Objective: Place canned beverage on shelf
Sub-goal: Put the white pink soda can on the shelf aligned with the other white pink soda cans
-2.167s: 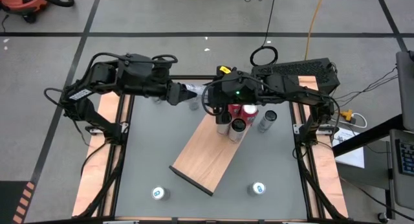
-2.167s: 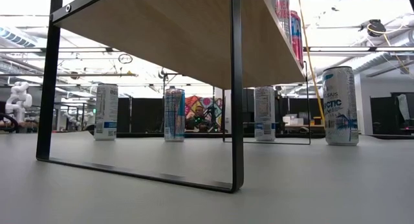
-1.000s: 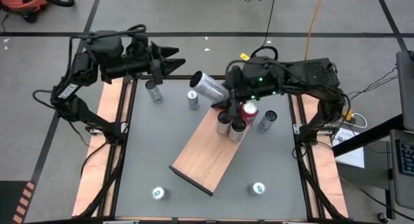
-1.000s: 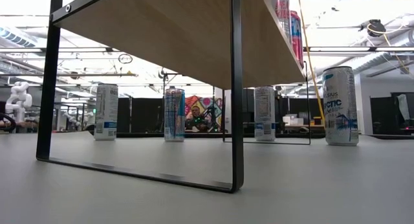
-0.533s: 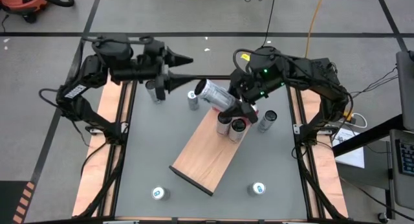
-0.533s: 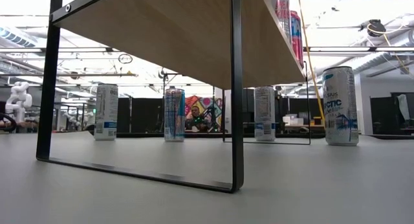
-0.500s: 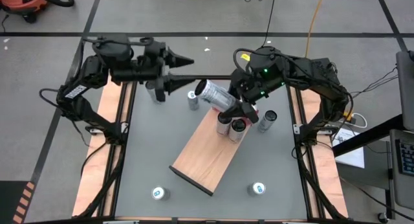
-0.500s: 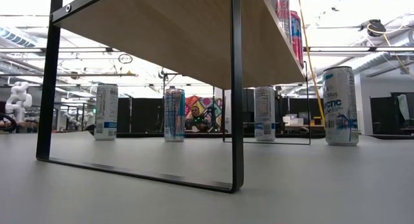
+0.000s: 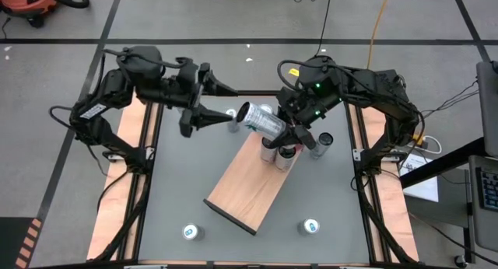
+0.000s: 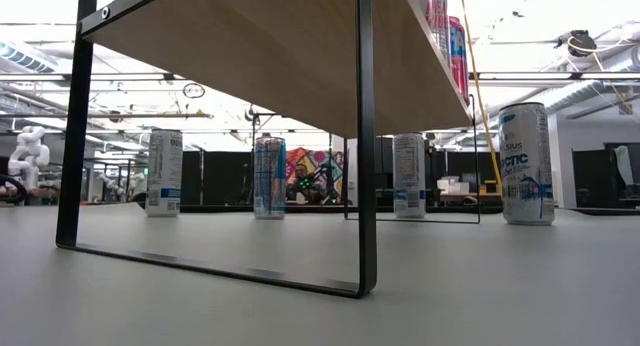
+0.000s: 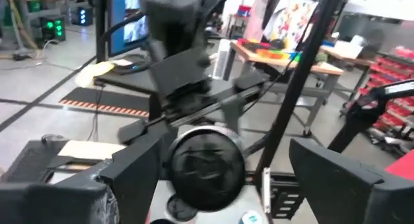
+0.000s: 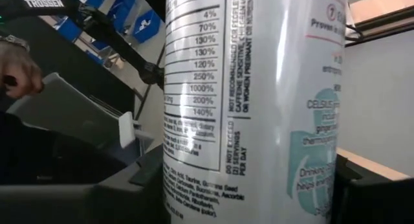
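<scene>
Silver can (image 9: 261, 121) sideways in right tool (image 9: 286, 127) (clamped) above shelf (image 9: 250, 179); left tool (image 9: 220, 107) wide.

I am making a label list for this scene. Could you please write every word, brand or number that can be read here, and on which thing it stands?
"CELSIUS", "NOT RECOMMENDED FOR", "200%", "140%": tall white drink can with teal print, held in the right gripper.
"TROSSEN": dark robot arm link, far off in the right wrist view.
"...SIUS", "...CTIC": white and blue can on the grey tabletop, partly cut off.
Other standing cans, such as the blue striped can: print too small to read.
</scene>
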Robot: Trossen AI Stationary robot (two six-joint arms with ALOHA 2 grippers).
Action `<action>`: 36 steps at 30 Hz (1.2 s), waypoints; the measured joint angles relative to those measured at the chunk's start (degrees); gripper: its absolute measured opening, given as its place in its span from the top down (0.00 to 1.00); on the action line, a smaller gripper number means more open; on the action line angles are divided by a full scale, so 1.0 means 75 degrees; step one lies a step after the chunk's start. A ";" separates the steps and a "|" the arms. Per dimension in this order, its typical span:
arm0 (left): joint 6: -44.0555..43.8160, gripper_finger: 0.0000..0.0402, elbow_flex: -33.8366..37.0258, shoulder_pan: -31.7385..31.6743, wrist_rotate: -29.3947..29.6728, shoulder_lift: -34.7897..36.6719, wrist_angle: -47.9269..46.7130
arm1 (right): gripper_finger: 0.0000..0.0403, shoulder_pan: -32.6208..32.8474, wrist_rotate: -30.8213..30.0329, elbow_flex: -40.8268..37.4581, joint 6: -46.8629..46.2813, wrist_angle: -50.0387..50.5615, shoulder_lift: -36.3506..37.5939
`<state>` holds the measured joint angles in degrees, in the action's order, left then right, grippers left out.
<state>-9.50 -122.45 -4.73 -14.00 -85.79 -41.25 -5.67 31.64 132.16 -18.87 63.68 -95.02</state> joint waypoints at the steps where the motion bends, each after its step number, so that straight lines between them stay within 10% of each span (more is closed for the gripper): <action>1: 0.0073 0.15 0.0002 0.0029 0.0010 -0.0046 -0.0034 | 0.44 0.0003 0.0001 0.0000 0.0000 0.0000 0.0000; 25: 0.0571 0.02 0.0006 0.0452 0.0007 -0.0740 0.0014 | 0.44 0.0006 0.0015 0.0000 0.0062 -0.0006 -0.0117; 36: 0.0531 0.25 0.0006 0.0449 0.0067 -0.0764 0.0008 | 0.44 0.0006 -0.0004 0.0000 0.0235 -0.0008 -0.0128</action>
<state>-5.52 -122.41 -1.37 -13.50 -91.53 -41.19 -5.63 31.61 132.16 -17.11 63.62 -95.98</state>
